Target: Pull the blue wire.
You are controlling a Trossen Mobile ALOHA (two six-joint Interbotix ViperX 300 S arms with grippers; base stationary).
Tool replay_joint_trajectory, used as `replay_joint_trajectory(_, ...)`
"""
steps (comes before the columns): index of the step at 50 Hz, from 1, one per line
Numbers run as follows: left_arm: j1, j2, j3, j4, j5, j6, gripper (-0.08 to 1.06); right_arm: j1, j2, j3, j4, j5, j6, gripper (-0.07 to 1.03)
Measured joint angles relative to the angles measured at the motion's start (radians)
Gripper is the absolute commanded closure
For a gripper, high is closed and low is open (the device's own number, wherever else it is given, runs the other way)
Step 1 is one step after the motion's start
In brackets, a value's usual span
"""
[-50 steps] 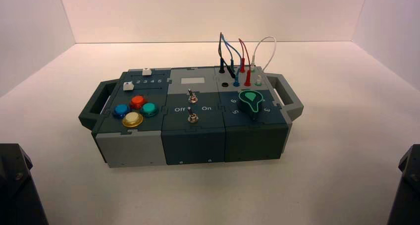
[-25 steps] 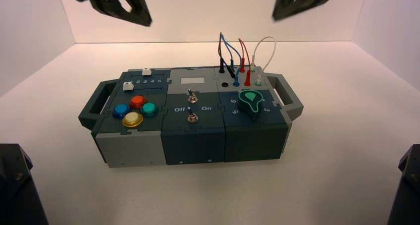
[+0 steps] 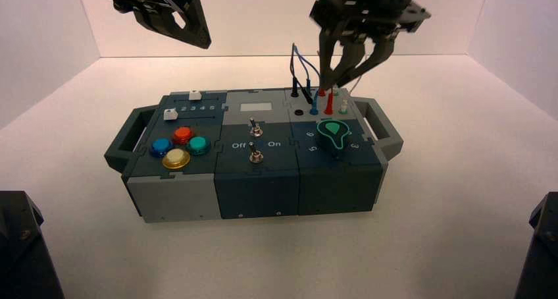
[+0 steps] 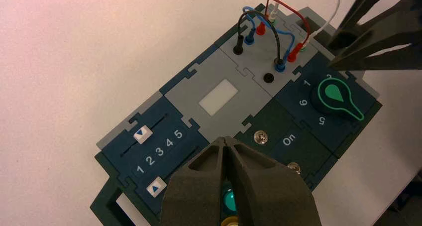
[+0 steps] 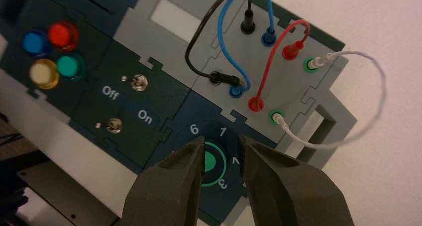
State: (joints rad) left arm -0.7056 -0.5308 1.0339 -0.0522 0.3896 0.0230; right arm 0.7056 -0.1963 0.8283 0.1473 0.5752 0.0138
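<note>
Currently, the right jaws stand slightly open, holding 0 wires.

Box panels read "1 2 3 4 5" (slider), "Off"/"On".

In the high view, a pale back wall goes across the top of the frame, and it meets the table at a thin dark line. A side wall stands at the upper left, another side wall at the upper right. The light is warm and soft, and the whitish table top shows faint shadows.
</note>
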Motion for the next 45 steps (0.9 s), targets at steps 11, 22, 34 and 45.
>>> replay_joint_trajectory(11,0.000,0.009,-0.008,0.000,0.000,0.000,1.01,0.002,0.100,-0.044,0.000,-0.005,0.000,0.60)
replay_joint_trajectory(22,0.000,0.014,-0.009,0.000,0.000,0.000,1.01,-0.002,0.129,-0.072,0.000,-0.021,0.000,0.60)
replay_joint_trajectory(34,0.000,0.014,-0.009,0.000,-0.002,0.002,1.01,-0.008,0.149,-0.084,-0.002,-0.029,0.000,0.60)
replay_joint_trajectory(45,0.000,0.014,-0.009,0.000,0.000,0.002,1.01,-0.041,0.167,-0.091,-0.002,-0.034,0.002,0.60)
